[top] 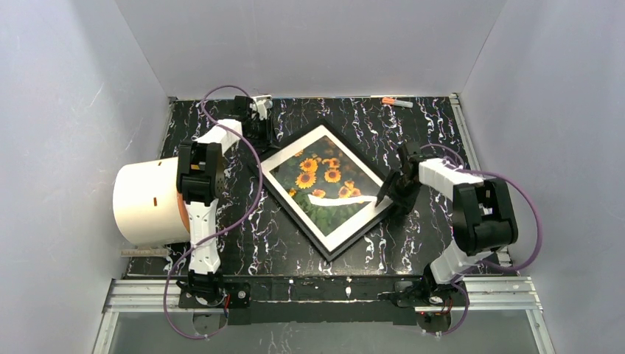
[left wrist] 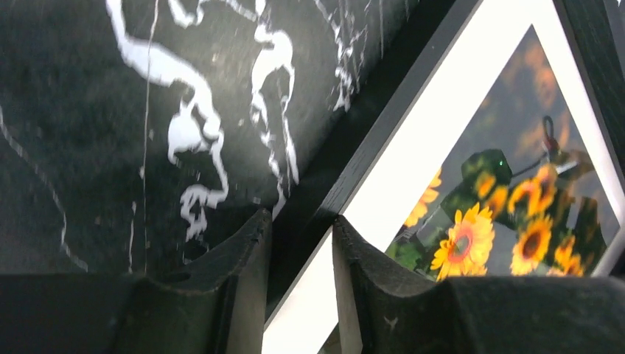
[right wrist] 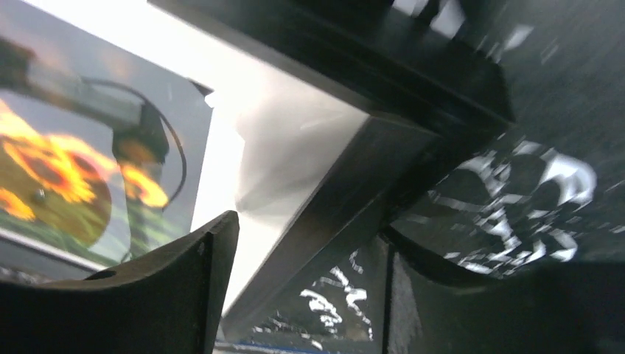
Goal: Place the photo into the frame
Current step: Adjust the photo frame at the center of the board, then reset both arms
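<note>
The black frame lies flat on the marbled table, turned like a diamond. The sunflower photo sits inside it behind the pane, which shows glare. My left gripper is at the frame's upper-left edge. In the left wrist view its jaws stand narrowly on either side of the black rail, closing on it, with the photo to the right. My right gripper is open at the frame's right corner. In the right wrist view its gripper straddles the rail, beside the photo.
A large white cylinder with an orange end lies at the table's left edge beside the left arm. An orange marker lies at the back edge. A ruler lies at the front left. Grey walls enclose the table.
</note>
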Action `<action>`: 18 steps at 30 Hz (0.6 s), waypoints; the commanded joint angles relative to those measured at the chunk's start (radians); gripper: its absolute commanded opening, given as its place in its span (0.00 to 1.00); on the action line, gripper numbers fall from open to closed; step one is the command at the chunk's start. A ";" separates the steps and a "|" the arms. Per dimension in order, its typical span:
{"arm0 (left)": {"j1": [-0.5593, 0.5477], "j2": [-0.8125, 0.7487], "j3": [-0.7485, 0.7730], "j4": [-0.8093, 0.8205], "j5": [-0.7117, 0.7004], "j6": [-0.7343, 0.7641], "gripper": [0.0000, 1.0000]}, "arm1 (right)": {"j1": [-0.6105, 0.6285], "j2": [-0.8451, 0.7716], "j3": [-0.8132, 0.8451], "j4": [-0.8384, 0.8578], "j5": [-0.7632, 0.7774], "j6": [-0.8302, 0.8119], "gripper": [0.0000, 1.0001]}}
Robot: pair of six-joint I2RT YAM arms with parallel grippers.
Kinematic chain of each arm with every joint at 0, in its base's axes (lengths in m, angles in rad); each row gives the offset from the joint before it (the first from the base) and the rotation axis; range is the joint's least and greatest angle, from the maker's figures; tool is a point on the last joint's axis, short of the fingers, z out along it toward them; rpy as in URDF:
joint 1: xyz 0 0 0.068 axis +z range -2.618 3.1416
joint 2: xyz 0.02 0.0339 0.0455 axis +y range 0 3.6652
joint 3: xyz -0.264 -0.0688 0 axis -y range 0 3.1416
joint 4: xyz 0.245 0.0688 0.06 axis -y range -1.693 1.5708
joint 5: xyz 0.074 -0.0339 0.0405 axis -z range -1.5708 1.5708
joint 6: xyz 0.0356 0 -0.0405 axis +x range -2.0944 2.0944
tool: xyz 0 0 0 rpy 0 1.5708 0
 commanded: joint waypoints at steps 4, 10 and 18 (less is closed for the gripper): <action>-0.037 -0.185 -0.277 -0.112 0.064 -0.145 0.23 | -0.101 0.172 0.174 0.295 0.010 -0.050 0.55; -0.061 -0.347 -0.446 -0.099 0.027 -0.149 0.22 | -0.157 0.298 0.318 0.389 -0.040 -0.075 0.47; -0.092 -0.530 -0.635 -0.084 -0.118 -0.170 0.20 | -0.163 0.430 0.487 0.401 -0.131 -0.121 0.36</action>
